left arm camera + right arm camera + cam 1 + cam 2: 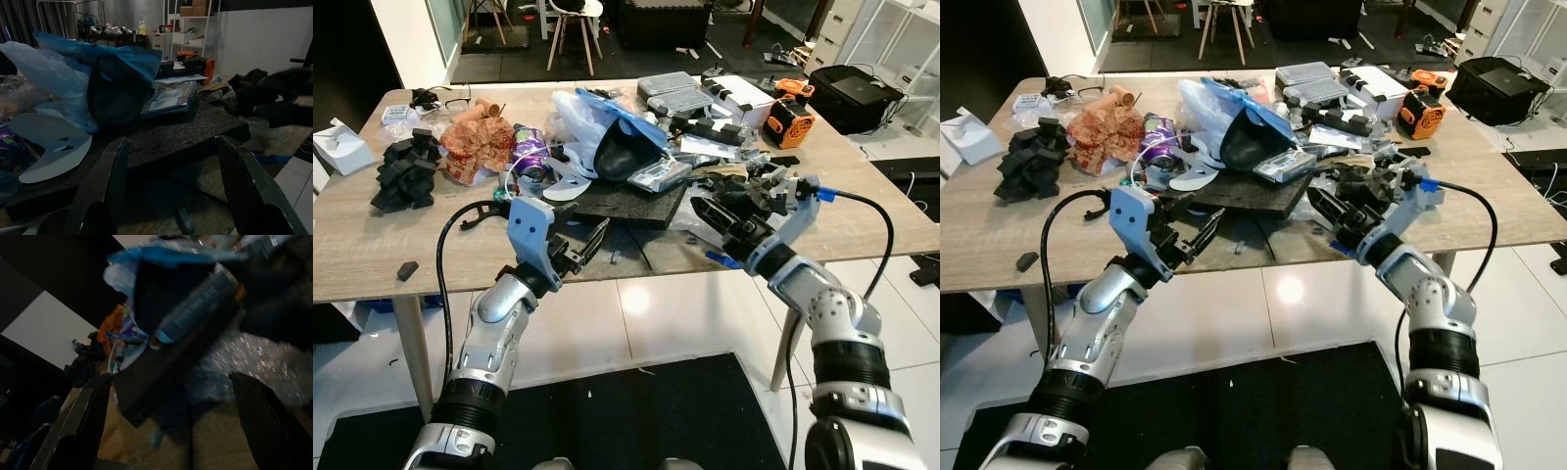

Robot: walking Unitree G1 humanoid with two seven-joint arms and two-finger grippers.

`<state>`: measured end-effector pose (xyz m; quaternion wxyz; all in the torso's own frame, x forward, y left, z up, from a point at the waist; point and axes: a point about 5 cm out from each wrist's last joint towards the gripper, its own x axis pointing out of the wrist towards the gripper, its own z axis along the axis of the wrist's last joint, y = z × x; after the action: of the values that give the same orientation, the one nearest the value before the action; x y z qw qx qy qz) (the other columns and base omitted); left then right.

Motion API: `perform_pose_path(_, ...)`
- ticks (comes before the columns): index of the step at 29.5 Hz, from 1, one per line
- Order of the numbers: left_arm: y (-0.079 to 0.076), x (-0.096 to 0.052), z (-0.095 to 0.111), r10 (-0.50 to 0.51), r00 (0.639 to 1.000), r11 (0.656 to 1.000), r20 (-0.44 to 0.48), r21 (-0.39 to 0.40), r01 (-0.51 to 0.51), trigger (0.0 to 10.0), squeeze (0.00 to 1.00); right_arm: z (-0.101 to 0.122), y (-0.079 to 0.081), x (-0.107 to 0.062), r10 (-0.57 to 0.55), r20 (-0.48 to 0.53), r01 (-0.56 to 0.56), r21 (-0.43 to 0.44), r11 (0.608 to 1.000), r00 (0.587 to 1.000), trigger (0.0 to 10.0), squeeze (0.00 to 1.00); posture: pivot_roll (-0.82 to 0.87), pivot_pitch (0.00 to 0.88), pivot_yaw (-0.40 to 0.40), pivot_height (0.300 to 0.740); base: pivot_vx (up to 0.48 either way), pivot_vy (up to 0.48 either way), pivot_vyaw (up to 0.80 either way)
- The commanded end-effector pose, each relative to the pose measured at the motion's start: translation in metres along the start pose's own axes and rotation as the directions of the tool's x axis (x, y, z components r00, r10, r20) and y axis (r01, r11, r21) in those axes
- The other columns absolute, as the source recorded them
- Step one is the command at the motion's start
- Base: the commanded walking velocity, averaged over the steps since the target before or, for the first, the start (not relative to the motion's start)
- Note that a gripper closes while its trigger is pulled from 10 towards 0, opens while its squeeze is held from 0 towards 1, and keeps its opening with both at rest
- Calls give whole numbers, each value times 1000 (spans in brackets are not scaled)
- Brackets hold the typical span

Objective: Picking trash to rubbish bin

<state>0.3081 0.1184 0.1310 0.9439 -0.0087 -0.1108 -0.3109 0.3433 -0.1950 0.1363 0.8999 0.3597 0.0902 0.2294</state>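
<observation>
White floor tiles and a black mat (pixel 636 411) lie below a wooden bench (pixel 822 225) heaped with clutter. Near its front edge sits a dark foam slab (pixel 626 201), carrying a blue plastic bag (pixel 607 122) whose dark contents are hard to make out. Crumpled orange paper (pixel 475 147) and a black foam lump (pixel 408 174) lie toward the left edge. Over the front edge, the left claw (pixel 590 247) and right claw (pixel 707 223) both hover, fingers spread, grasping nothing.
</observation>
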Motion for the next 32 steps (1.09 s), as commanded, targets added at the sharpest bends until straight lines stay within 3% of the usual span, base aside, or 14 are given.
perform_pose_path(1,1,-3,0,-13,1000,999,-12,29,13,10000,0,3,-5,-1,-14,15,14,5,1000,1000,10000,0,-64,0,-11,740,0,0,0)
perform_pose_path(10,2,-4,4,-32,999,998,-12,45,33,10000,0,0,-11,4,-6,-2,6,27,1000,1000,10000,0,-50,0,14,740,0,0,0)
perform_pose_path(32,5,-18,11,-23,1000,997,-18,77,24,10000,0,-10,-12,26,-7,-56,8,17,1000,998,10000,0,10,0,-10,740,0,0,0)
